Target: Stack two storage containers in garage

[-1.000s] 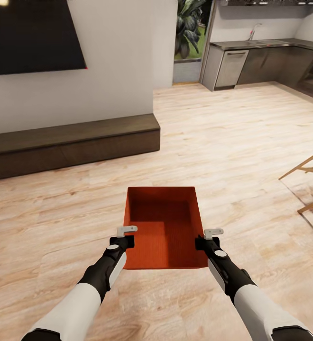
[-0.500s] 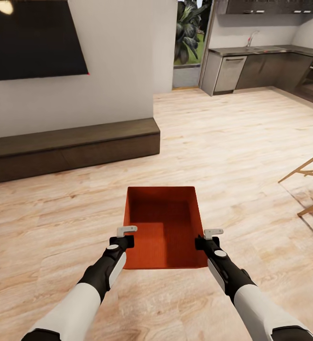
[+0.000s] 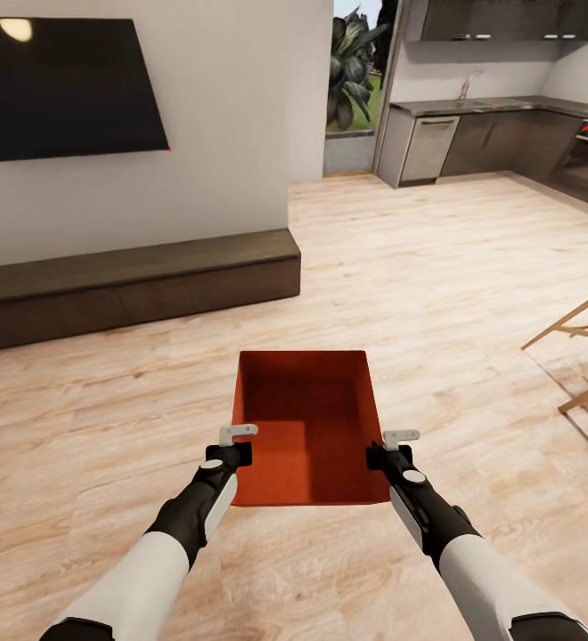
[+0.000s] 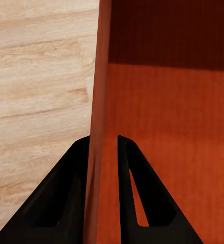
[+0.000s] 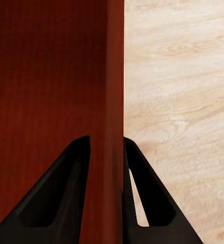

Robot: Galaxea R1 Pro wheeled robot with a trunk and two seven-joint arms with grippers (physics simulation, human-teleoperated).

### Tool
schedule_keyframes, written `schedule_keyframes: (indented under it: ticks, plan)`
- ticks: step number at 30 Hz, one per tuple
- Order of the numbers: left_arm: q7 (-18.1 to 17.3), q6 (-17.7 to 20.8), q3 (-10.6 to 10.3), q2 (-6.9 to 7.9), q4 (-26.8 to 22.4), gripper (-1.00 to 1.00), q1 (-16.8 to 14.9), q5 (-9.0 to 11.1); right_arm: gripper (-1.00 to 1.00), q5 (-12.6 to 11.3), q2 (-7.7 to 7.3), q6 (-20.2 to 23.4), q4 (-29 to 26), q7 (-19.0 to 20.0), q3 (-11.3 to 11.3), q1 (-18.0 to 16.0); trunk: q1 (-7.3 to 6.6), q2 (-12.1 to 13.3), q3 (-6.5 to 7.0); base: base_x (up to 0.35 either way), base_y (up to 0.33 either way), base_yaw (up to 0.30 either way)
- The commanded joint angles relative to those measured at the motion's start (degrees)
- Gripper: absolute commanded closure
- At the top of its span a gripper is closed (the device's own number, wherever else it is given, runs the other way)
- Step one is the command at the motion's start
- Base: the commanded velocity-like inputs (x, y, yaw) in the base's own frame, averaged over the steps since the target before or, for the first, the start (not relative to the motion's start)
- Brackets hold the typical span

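A flat black screen hangs on the pale wall at ten o'clock, above a long, low, dark wood bench. The floor is light wood plank, its grain running crosswise. At six o'clock the orange-red bin, rectangular with low straight walls and a finely ribbed surface, is carried level above the planks; nothing lies inside it. The left gripper pinches the bin's left wall, one black finger inside and one outside. The right gripper clamps the right wall likewise. A grey kitchen counter stands at one o'clock, a wooden chair frame at three. Since a second ago, the whole view has tilted upward; the grip is unchanged.
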Motion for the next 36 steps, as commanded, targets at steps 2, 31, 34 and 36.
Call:
schedule_keyframes:
  ticks: [2,31,34,36]
  plan:
    - [0.6,0.3,-0.1,-0.21,0.0,1.0,0.0,0.7,1.0,0.0,0.09,0.0,-0.1,-0.2,0.0,0.0,0.03,-0.1,0.1,0.0,0.0,0.0]
    - [0.6,0.3,-0.1,-0.21,-0.1,1.0,0.0,0.6,1.0,0.1,0.11,0.0,-0.5,-0.2,0.0,0.0,0.03,-0.1,2.69,0.0,0.0,0.0]
    - [0.6,0.3,-0.1,-0.21,0.0,1.0,0.0,0.6,1.0,0.1,0.11,0.0,-0.5,-0.2,0.0,0.0,0.03,-0.1,2.96,0.0,0.0,0.0]
    - [0.6,0.3,-0.1,-0.21,0.0,1.0,0.0,0.6,1.0,0.1,0.11,0.0,-0.5,-0.2,0.0,0.0,0.03,-0.1,3.14,0.0,0.0,0.0]
